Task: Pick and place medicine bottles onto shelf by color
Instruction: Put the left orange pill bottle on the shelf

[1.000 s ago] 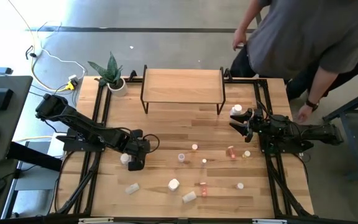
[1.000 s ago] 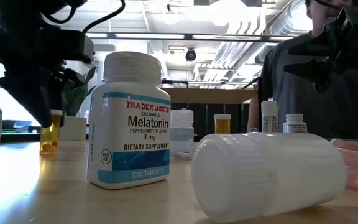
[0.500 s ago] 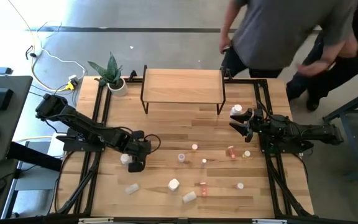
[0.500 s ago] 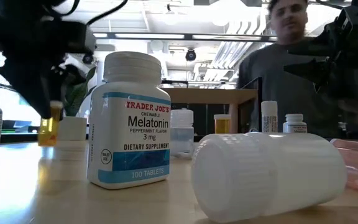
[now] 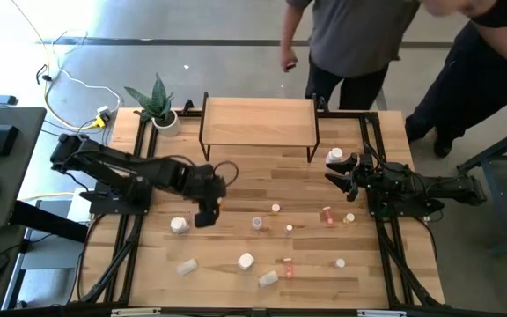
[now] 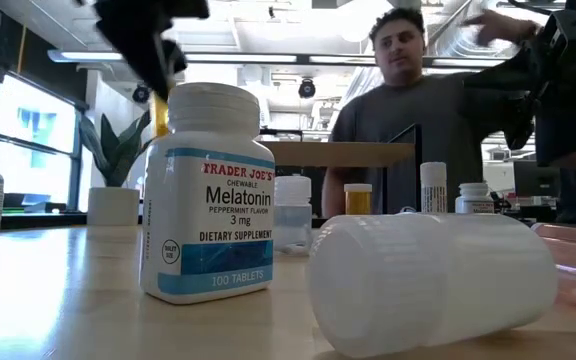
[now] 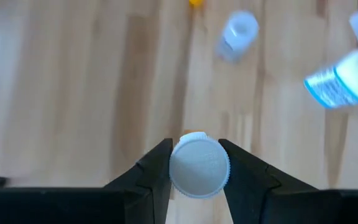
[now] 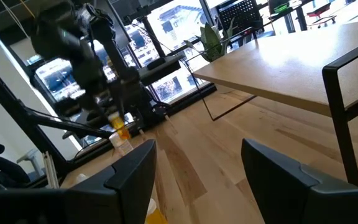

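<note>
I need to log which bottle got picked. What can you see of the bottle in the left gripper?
The bottle is small, with a white ribbed cap, seen cap-on in the left wrist view. The right wrist view shows an orange-amber body, plastic by its look, hanging upright, cap up. The left gripper is shut on it, one finger on each side of the cap. It is lifted clear of the table, in front of the shelf. Nothing else touches it.
</note>
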Robot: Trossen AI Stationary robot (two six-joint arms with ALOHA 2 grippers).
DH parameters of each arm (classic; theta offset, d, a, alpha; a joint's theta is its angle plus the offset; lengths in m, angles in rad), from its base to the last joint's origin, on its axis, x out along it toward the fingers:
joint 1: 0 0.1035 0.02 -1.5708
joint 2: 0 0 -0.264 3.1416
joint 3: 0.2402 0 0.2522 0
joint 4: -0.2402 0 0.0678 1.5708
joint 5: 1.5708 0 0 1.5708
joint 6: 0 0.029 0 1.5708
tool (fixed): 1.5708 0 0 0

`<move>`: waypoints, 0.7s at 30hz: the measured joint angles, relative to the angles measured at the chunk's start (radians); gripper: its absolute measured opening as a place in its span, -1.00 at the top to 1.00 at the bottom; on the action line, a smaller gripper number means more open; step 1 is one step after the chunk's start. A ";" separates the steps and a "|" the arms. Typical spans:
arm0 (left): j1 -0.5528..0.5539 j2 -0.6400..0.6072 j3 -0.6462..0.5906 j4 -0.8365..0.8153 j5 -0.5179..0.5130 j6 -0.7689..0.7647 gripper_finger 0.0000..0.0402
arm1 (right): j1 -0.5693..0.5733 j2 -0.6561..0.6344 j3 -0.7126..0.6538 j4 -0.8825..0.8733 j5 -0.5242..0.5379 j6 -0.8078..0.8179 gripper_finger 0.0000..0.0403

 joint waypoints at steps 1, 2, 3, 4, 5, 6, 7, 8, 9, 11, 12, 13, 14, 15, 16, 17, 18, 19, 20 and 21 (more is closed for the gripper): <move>0.020 0.000 0.027 -0.021 0.000 0.012 0.44 | 0.000 0.000 0.000 0.000 0.000 0.000 -0.13; 0.040 0.000 0.055 -0.040 -0.001 0.025 0.44 | 0.000 0.000 0.000 0.000 0.000 0.000 -0.13; 0.060 0.000 0.080 -0.058 -0.004 0.041 0.44 | 0.000 0.000 0.000 0.000 0.000 0.000 -0.13; 0.082 0.000 0.106 -0.077 -0.009 0.059 0.44 | 0.000 0.000 0.000 0.000 0.000 0.000 -0.13; 0.104 0.000 0.130 -0.092 -0.014 0.077 0.44 | 0.000 0.000 0.000 0.000 0.000 0.000 -0.13; 0.125 0.000 0.151 -0.104 -0.023 0.095 0.44 | 0.000 0.000 0.000 0.000 0.000 0.000 -0.13; 0.149 0.000 0.171 -0.115 -0.031 0.113 0.44 | 0.000 0.000 0.000 0.000 0.000 0.000 -0.13; 0.171 0.000 0.191 -0.124 -0.034 0.131 0.44 | 0.000 0.000 0.000 0.000 0.000 0.000 -0.13; 0.196 0.000 0.211 -0.131 -0.038 0.150 0.44 | 0.000 0.000 0.000 0.000 0.000 0.000 -0.13; 0.247 0.000 0.248 -0.144 -0.058 0.190 0.44 | 0.000 0.000 0.000 0.000 0.000 0.000 -0.13; 0.273 0.000 0.265 -0.146 -0.068 0.214 0.44 | 0.000 0.000 0.000 0.000 0.000 0.000 -0.13; 0.300 0.000 0.281 -0.147 -0.080 0.238 0.44 | 0.000 0.000 0.000 0.000 0.000 0.000 -0.13; 0.328 0.000 0.298 -0.147 -0.092 0.262 0.44 | 0.000 0.000 0.000 0.000 0.000 0.000 -0.13; 0.356 0.000 0.314 -0.147 -0.103 0.286 0.44 | 0.000 0.000 0.000 0.000 0.000 0.000 -0.13; 0.386 0.000 0.330 -0.147 -0.113 0.309 0.44 | 0.000 0.000 0.000 0.000 0.000 0.000 -0.13; 0.415 0.000 0.346 -0.147 -0.120 0.334 0.44 | 0.000 0.000 0.000 0.000 0.000 0.000 -0.13; 0.445 0.000 0.362 -0.147 -0.128 0.359 0.44 | 0.000 0.000 0.000 0.000 0.000 0.000 -0.13; 0.476 0.000 0.379 -0.146 -0.138 0.384 0.44 | 0.000 0.000 0.000 0.000 0.000 0.000 -0.13; 0.505 0.000 0.394 -0.143 -0.145 0.409 0.44 | 0.000 0.000 0.000 0.000 0.000 0.000 -0.13; 0.535 0.000 0.408 -0.138 -0.152 0.433 0.44 | 0.000 0.000 0.000 0.000 0.000 0.000 -0.13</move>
